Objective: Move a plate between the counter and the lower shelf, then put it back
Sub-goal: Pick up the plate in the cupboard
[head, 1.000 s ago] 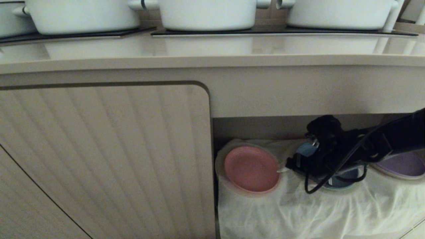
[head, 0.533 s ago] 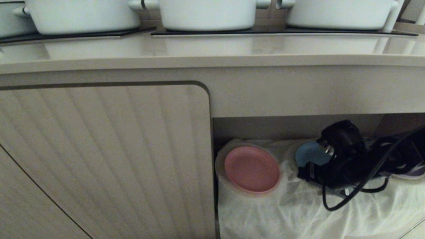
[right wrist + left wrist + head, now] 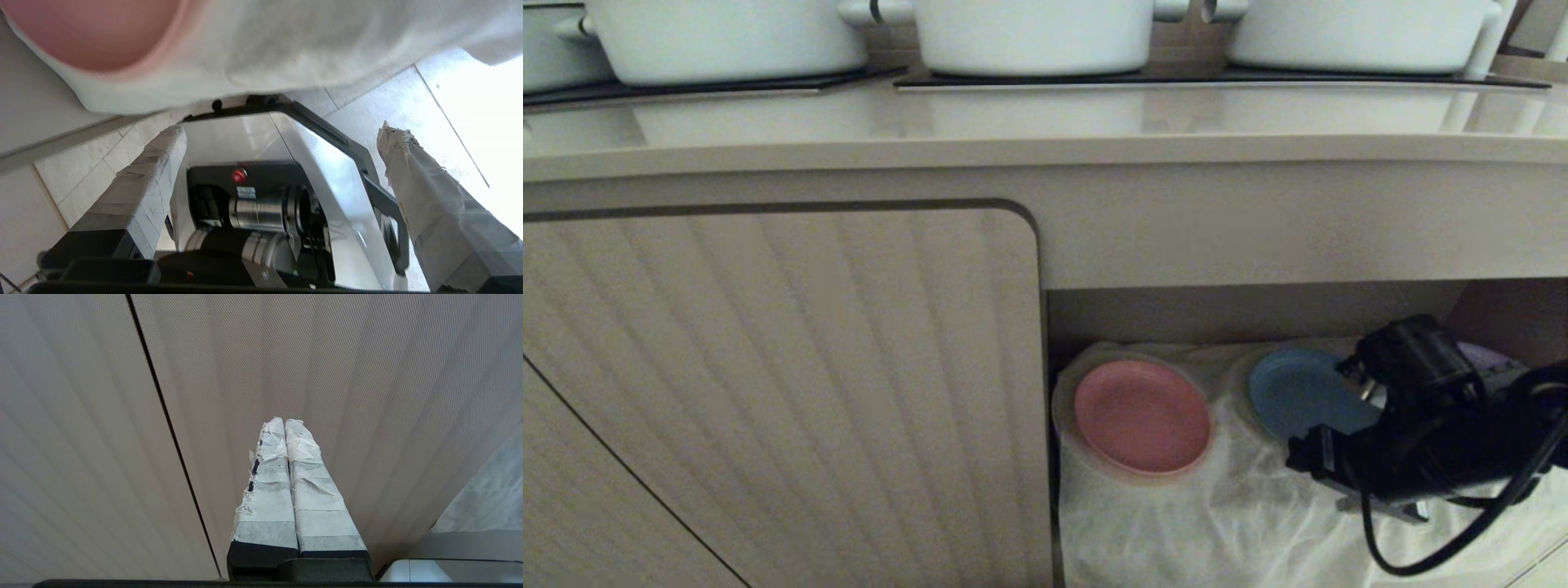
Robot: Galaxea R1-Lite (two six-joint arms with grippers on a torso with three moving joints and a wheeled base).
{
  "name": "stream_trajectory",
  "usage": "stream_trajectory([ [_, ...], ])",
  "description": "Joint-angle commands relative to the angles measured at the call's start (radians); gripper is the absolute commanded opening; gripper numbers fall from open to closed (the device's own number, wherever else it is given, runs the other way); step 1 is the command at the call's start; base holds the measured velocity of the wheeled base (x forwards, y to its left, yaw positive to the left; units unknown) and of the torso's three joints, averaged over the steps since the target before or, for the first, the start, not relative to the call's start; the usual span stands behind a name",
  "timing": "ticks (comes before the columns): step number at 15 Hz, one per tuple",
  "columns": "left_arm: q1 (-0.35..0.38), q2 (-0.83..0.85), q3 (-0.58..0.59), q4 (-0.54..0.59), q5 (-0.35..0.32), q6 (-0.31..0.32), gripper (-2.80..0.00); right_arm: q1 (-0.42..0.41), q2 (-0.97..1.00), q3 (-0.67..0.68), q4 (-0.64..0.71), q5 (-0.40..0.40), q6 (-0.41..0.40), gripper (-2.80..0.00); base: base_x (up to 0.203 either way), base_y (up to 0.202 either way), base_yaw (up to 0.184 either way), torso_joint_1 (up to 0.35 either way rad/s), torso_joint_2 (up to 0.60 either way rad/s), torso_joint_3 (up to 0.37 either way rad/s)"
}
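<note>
Head view first: three white pots (image 3: 1033,37) on the counter (image 3: 1045,122) are cut off by the frame's upper edge, so only their lower bodies and a few handles show. Below, the pink plate (image 3: 1142,415) lies flat on the white cloth (image 3: 1225,523) covering the lower shelf (image 3: 1258,314), at the left end of the recess beside the ribbed cabinet door (image 3: 784,392). A blue plate (image 3: 1294,392) sits just right of it, its right part hidden behind the black right arm. A sliver of purple plate (image 3: 1490,355) peeks out behind that arm. The right gripper (image 3: 1311,457) appears only as a dark mass with a looping cable; its fingers cannot be made out here.

Left wrist view: the left gripper (image 3: 286,428) has its two tape-wrapped fingers pressed together on nothing, facing the ribbed door panel.

Right wrist view: the right gripper (image 3: 286,130) stands spread wide and empty, its wrapped fingers (image 3: 155,163) well apart. The pink plate (image 3: 90,32) is cropped at the frame's edge, resting on the draped cloth. Between the fingers the robot's base shows a red button and a small label too tiny to read.
</note>
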State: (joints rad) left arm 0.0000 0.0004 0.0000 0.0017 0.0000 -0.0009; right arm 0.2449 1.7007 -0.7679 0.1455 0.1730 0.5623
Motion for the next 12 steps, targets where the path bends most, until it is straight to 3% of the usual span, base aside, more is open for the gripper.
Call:
stream_trajectory([
  [1,0.0,0.0,0.0,0.0,0.0,-0.001,-2.8,-0.002,-0.046,0.034,0.001,0.001,0.002,0.0,0.0,0.0,0.0,0.0,0.0,0.0],
  [9,0.0,0.0,0.0,0.0,0.0,-0.001,-2.8,-0.029,-0.193,0.173,0.001,0.002,-0.03,0.0,0.0,0.0,0.0,0.0,0.0,0.0],
  [10,0.0,0.0,0.0,0.0,0.0,-0.001,-2.8,-0.03,-0.202,0.182,0.003,0.002,-0.03,-2.8,0.0,0.0,0.0,0.0,0.0,0.0],
  [12,0.0,0.0,0.0,0.0,0.0,-0.001,-2.8,-0.033,-0.218,0.2,0.003,0.002,-0.03,-2.8,0.0,0.0,0.0,0.0,0.0,0.0],
])
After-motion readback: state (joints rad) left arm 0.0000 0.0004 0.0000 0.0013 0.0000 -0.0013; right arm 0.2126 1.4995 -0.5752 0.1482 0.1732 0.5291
